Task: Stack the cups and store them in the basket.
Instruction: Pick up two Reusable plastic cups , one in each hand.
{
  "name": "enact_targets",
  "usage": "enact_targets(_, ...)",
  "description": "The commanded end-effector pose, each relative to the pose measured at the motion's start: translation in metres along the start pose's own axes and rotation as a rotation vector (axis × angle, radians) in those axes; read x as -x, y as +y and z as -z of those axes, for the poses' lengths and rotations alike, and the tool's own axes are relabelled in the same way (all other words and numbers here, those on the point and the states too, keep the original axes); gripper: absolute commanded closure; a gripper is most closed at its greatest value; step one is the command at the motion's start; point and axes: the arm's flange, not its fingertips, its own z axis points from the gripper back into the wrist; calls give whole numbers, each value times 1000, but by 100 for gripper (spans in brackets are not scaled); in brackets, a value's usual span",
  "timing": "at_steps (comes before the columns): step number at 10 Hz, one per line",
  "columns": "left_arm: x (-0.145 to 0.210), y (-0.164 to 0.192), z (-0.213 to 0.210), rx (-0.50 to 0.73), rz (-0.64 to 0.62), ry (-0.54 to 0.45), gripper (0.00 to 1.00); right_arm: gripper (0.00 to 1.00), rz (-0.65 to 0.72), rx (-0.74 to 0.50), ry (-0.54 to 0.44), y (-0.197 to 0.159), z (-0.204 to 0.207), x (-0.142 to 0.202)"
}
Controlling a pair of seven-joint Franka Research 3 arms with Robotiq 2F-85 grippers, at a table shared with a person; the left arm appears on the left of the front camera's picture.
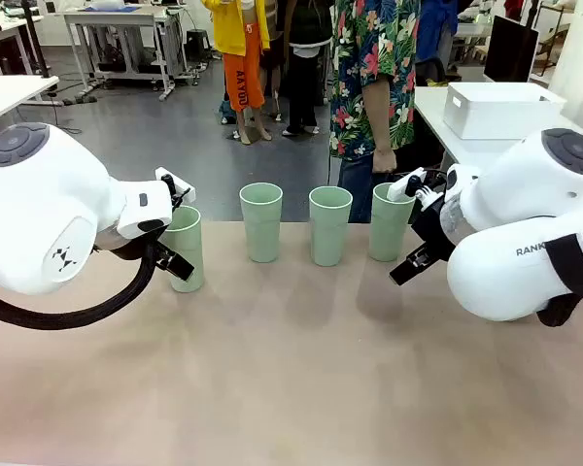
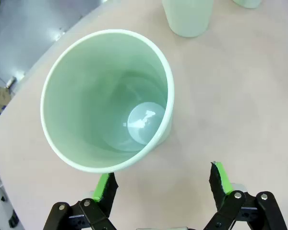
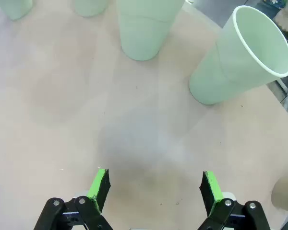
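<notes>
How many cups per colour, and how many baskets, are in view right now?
Mint green cups: 4
White basket, on the side table: 1
Tan thing at the right wrist view's edge, too cropped to identify: 1
Total: 6

Four cups (image 1: 261,221) stand in a row across the table (image 1: 291,388), the basket (image 1: 500,109) well behind at right.
</notes>
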Motion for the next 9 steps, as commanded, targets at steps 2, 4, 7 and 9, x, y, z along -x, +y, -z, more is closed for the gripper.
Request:
enact_targets(2,0,0,0,0,0,0,0,0,0,0,0,0,0,0)
enact_targets(4,0,0,0,0,0,0,0,0,0,0,0,0,0,0)
enact_targets(7,0,0,0,0,0,0,0,0,0,0,0,0,0,0)
enact_targets(9,0,0,0,0,0,0,0,0,0,0,0,0,0,0)
